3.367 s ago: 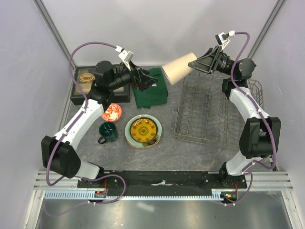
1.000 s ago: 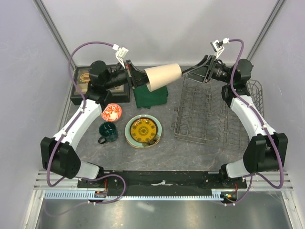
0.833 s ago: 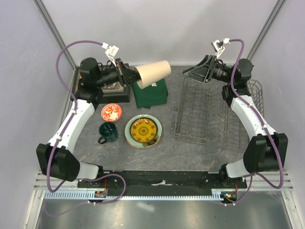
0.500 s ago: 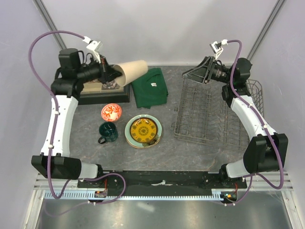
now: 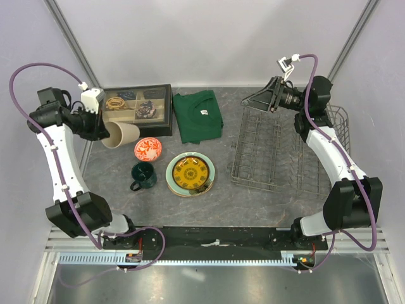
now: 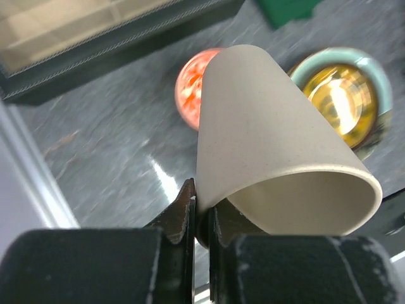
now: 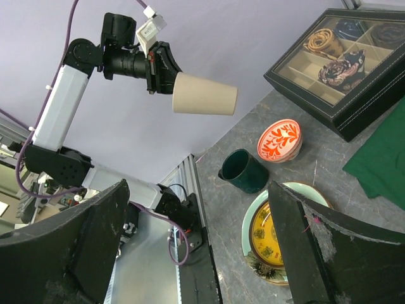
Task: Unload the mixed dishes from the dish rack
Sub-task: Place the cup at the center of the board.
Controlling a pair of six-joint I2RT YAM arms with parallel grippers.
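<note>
Item: beige tapered tumbler [image 5: 123,134] | moved from 12 to 9 o'clock, clear of grey wire dish rack [image 5: 266,149] | our left gripper [image 5: 104,131] pinches its wall | right gripper [image 5: 256,101] spread, empty | we judge set-down remains.

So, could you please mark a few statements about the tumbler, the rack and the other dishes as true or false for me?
1. The dish rack holds no dishes. True.
2. The left gripper is shut on the beige tumbler, held on its side. True.
3. The dark green mug sits in the dish rack. False: it stands on the table, beside the red-and-white bowl.
4. The right gripper grips a plate. False: it is open and empty.
5. The small yellow plate lies on the folded green cloth. False: it is stacked over the pale green plate.
</note>
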